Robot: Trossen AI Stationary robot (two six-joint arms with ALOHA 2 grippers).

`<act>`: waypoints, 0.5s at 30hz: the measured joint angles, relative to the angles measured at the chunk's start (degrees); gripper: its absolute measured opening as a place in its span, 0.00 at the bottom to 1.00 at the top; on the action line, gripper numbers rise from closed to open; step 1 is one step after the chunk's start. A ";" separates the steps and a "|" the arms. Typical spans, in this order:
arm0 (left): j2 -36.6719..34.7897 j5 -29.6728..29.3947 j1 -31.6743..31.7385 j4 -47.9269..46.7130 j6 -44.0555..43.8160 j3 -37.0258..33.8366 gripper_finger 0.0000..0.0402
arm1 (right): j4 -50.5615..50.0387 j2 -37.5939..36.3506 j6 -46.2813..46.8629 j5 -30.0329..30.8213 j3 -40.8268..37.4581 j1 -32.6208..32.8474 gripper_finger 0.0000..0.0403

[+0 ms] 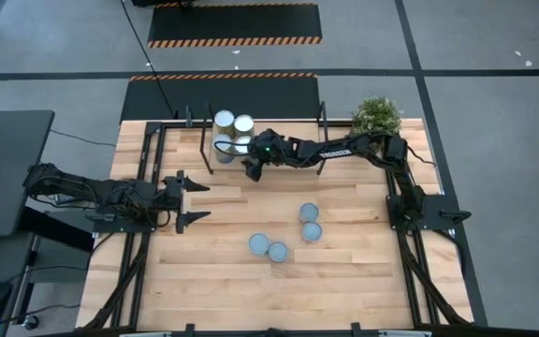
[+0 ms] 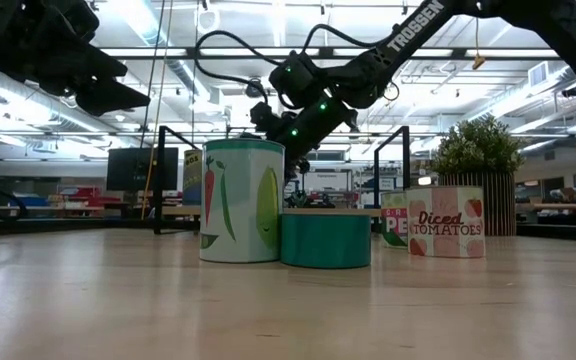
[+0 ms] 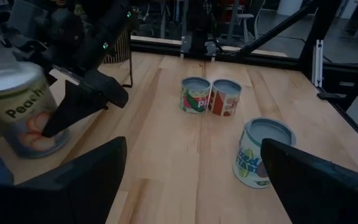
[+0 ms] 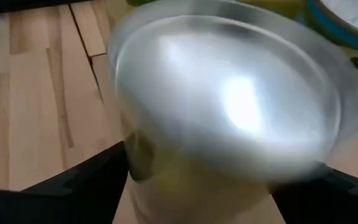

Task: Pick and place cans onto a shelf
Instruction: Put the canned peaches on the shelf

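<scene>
Low view, right of centre: "Diced Tomatoes" can (image 2: 446,221) on wooden counter (image 2: 288,310); arm reads "TROSSEN". Right gripper (image 1: 251,167) fingers pinch a can (image 4: 229,112); left gripper (image 1: 197,202) fingers spread.

Cans (image 1: 308,223) dot open tabletop (image 1: 232,290) (midway).

can (image 2: 446,222): "Diced TOMATOES" | can (image 3: 18,112): "Peach" | arm (image 2: 415,27): "TROSSEN"
</scene>
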 joint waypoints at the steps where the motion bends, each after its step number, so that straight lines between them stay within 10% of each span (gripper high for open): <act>1: 0.00 0.00 0.00 0.00 0.00 0.00 0.93 | -0.08 0.00 -0.04 0.00 0.00 -0.06 0.90; 15: 0.00 0.00 0.00 0.02 -0.07 0.00 0.93 | -3.93 -0.69 -1.30 -0.02 0.00 -0.04 0.93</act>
